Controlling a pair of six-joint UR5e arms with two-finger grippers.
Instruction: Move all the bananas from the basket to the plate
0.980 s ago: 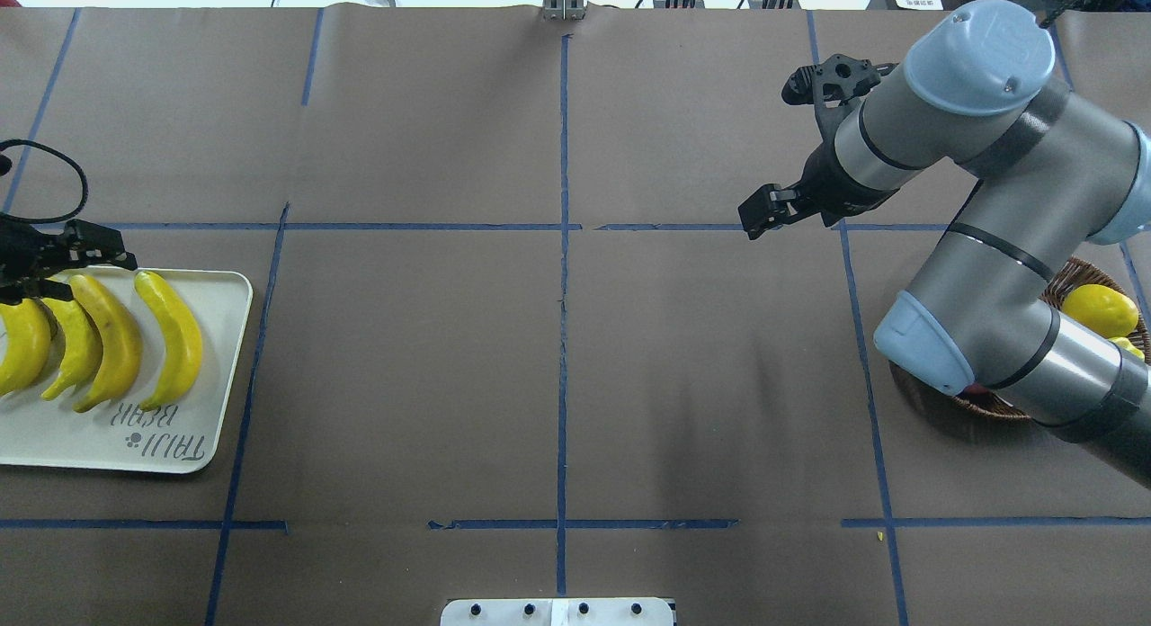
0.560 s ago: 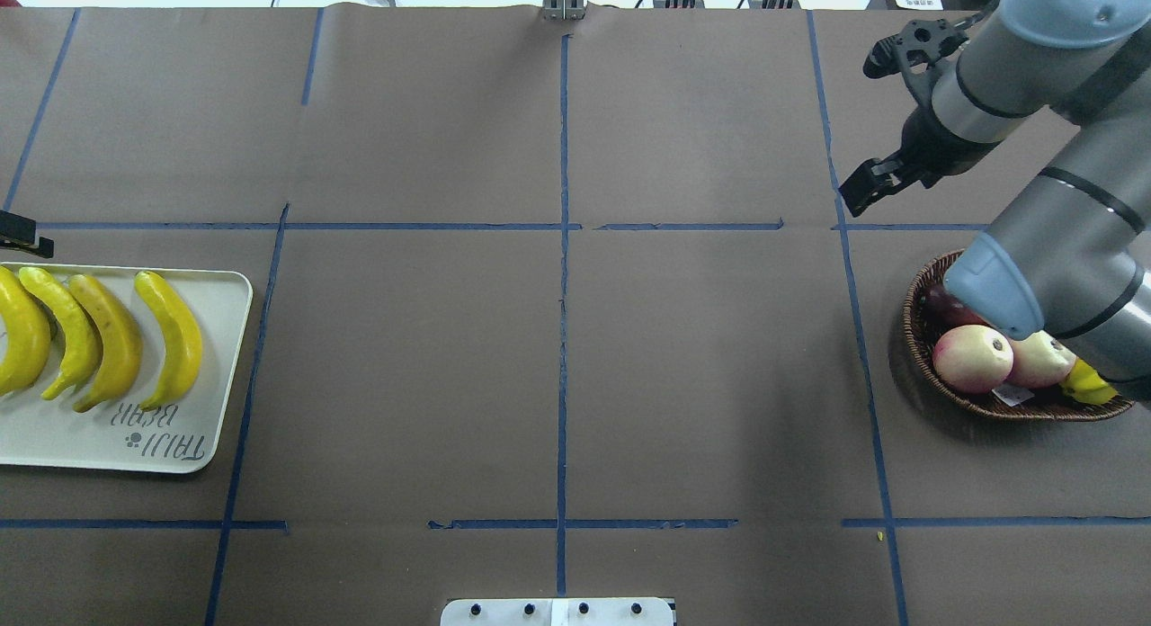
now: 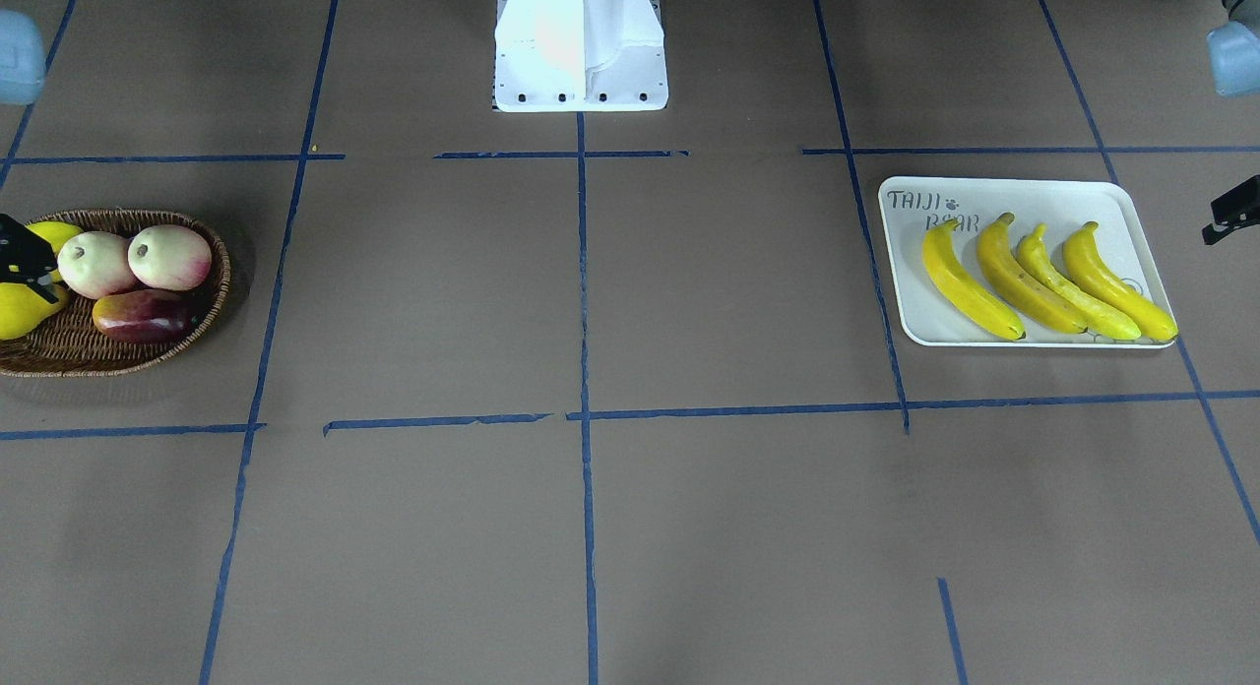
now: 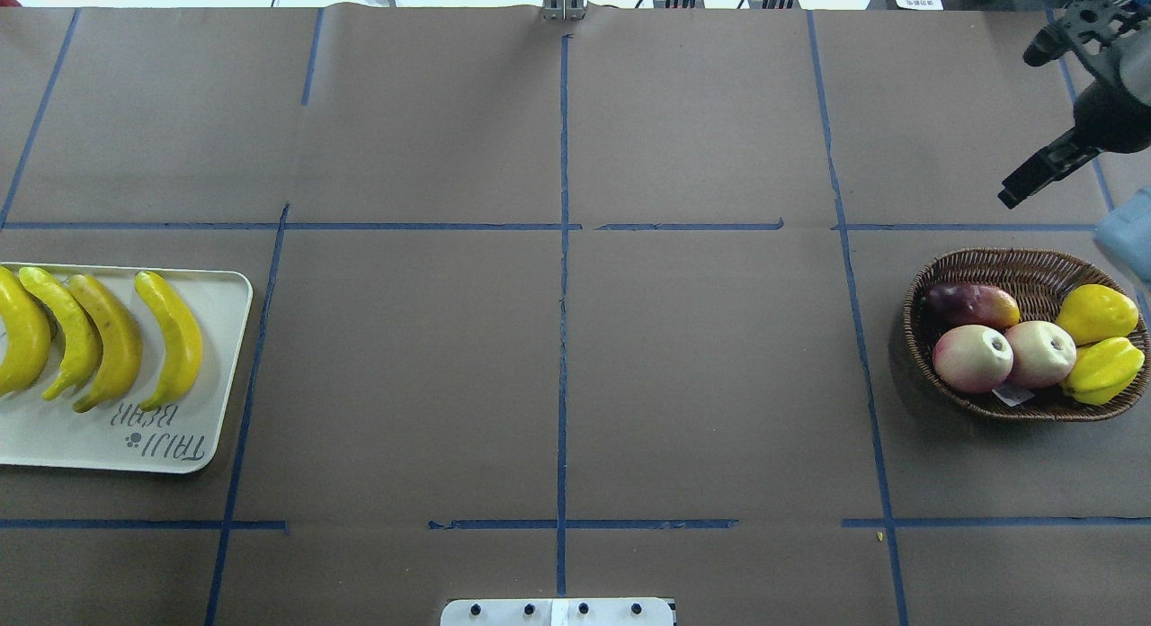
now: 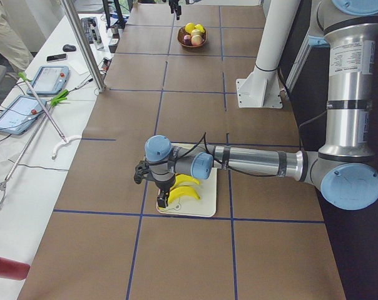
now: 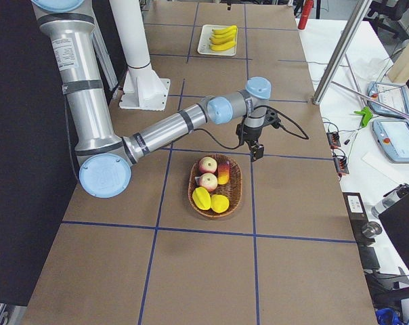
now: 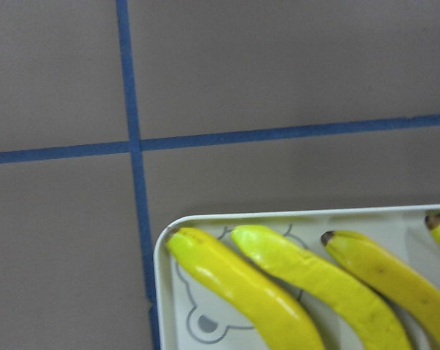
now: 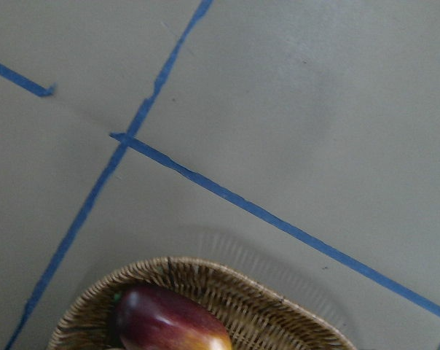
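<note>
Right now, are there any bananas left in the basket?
No: the basket holds only other fruit, while all four bananas lie on the plate.

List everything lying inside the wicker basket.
The wicker basket holds a dark red mango, two pinkish apples, a yellow pear-shaped fruit and a ridged star fruit. Anything beneath them, and the basket floor there, is covered.

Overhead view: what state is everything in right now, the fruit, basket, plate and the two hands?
Bananas: four, lying side by side on the plate.
Plate: lying flat, holds all four.
Basket: upright, no bananas, only other fruit inside.
Right hand: open, empty, beyond the basket.
Left hand: by the plate; open.
</note>
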